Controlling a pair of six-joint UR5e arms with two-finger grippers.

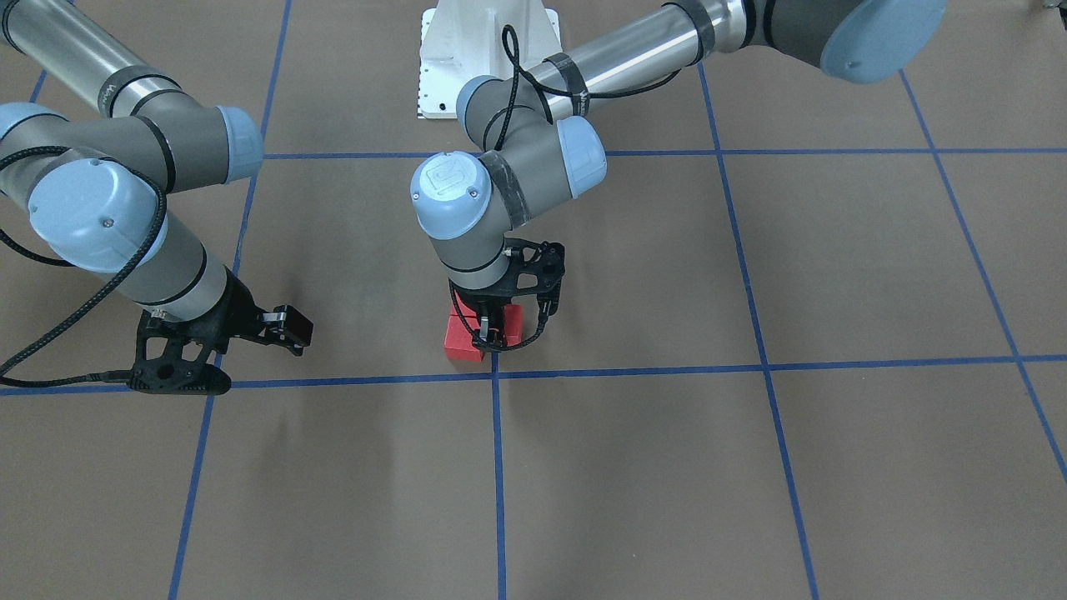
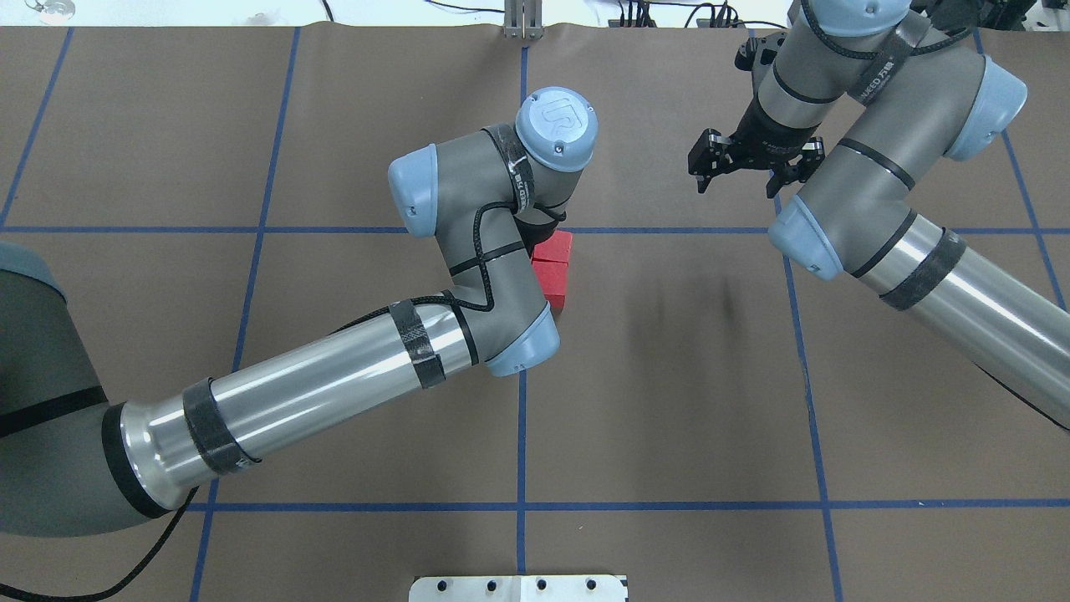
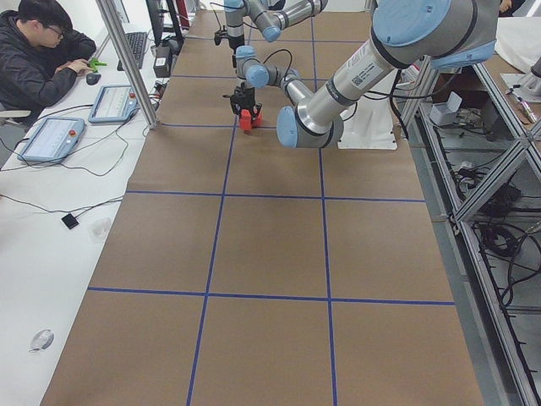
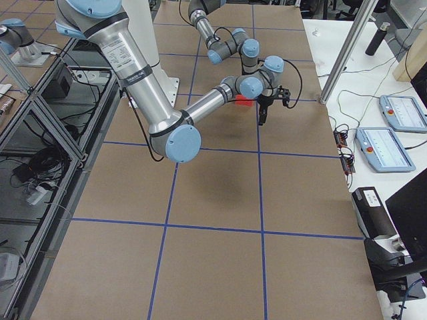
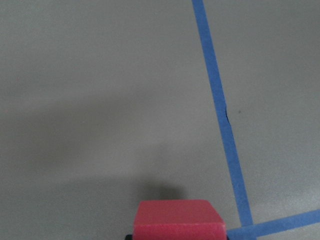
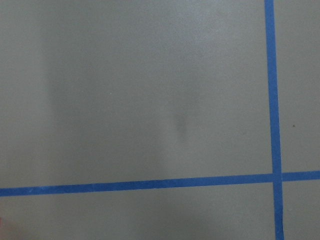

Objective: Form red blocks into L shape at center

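Note:
The red blocks (image 1: pixel 463 343) sit bunched together just on the robot's side of the center (image 1: pixel 496 375), the blue tape crossing. In the overhead view two red blocks (image 2: pixel 552 266) show in a row beside the left wrist, and the rest are hidden under it. My left gripper (image 1: pixel 490 335) points straight down into the cluster, its fingers close together on one red block (image 5: pixel 178 219), which rests on the surface next to the tape crossing. My right gripper (image 2: pixel 736 177) is open and empty, hovering well to the right of the blocks.
The brown surface (image 1: pixel 633 483) is marked with blue tape grid lines. The white robot base plate (image 1: pixel 488 58) lies behind the blocks. In the exterior left view an operator (image 3: pixel 42 59) sits at a side table with tablets.

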